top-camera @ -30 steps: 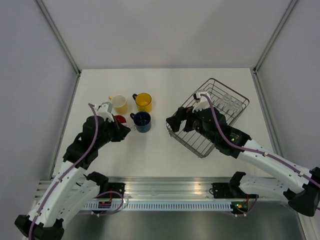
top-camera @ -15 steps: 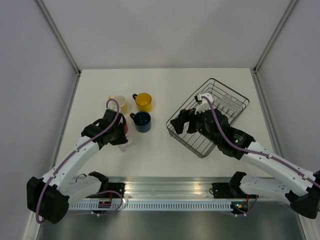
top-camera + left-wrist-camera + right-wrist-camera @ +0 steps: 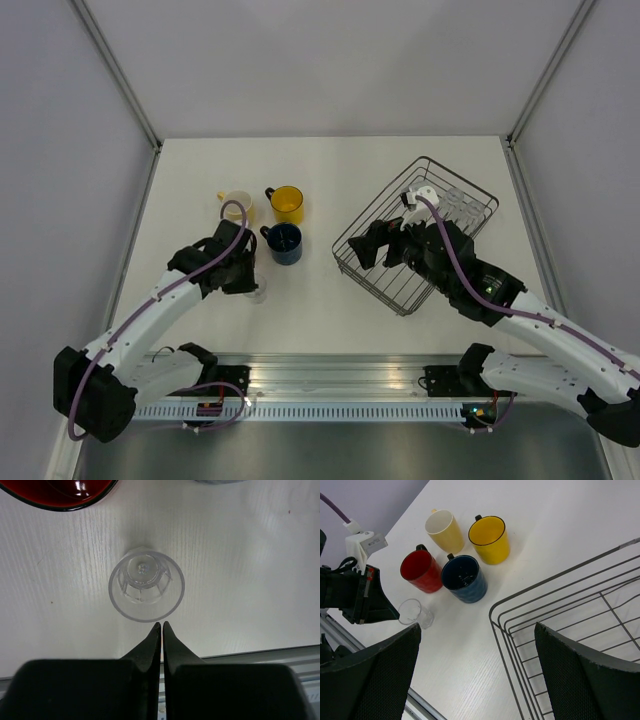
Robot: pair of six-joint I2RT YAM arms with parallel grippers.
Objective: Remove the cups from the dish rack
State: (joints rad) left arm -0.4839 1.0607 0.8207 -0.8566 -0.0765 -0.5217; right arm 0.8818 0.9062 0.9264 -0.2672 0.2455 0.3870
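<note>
- Left gripper [image 3: 161, 625] was pinched fully closed and held nothing. Its tips sat just on the near side of a clear tumbler [image 3: 146, 586], and actual contact couldn't be told.
- Tumbler stood upright on the white table [image 3: 330, 170], near of the mug cluster and close to the near edge rail [image 3: 330, 365].
- Right gripper [image 3: 477, 629] had its fingers spread wide with nothing between them. It hung over the left end of the dish rack [image 3: 560, 605].
- Rack sat skewed on the right half of the table, well apart from the mugs.
- Mugs on the left half, all upright: pale yellow mug [image 3: 445, 530] at far left, bright yellow mug [image 3: 490, 537] to its right, red mug [image 3: 421, 570] and dark blue mug [image 3: 465, 577] in the nearer row.
- The two in the nearer row were touching or nearly so.
- Obstructions: in the top view the left arm covered most of the red mug, and the right arm covered the rack's middle.
- Grey panels [image 3: 60, 150] closed in left, right and far sides.
- Count: four mugs and one tumbler on the table, one rack.
- Clear glasses [image 3: 458, 206] sat in the rack's far right corner, too faint to count.
</note>
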